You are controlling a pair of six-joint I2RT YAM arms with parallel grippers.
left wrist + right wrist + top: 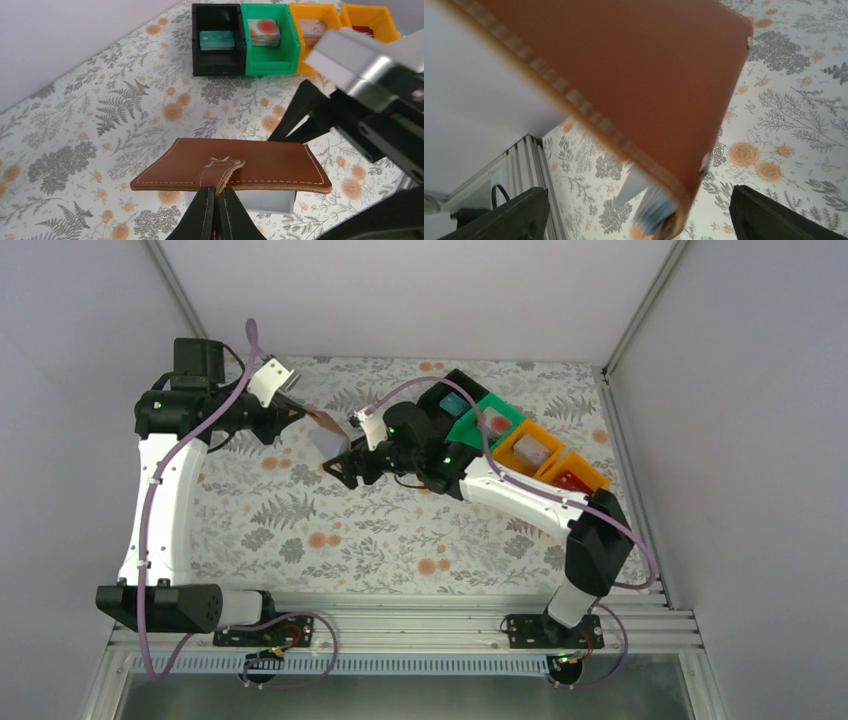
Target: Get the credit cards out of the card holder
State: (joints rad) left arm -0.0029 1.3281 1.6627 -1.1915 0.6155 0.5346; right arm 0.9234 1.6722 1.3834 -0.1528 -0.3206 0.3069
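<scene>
Wallet (235, 165) job, looks nearly emptied.
Pinching the wallet by its strap with the left gripper (216, 200) jaws, well up off the surface (75, 165); right gripper (338, 472) jaws spread wide just under its open edge. Counting four bins (270, 62), some of the cards (217, 39) in each, plus maybe one bluish card (651, 212) poking out, blurry. Floppy leather, stiff slick plastic: grab the exposed short edge.

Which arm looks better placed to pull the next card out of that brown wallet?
Right, probably. The left gripper is shut on the strap of the card holder, holding it up, so it is busy. The right gripper is open, with its fingers on either side of the holder's edge.
</scene>
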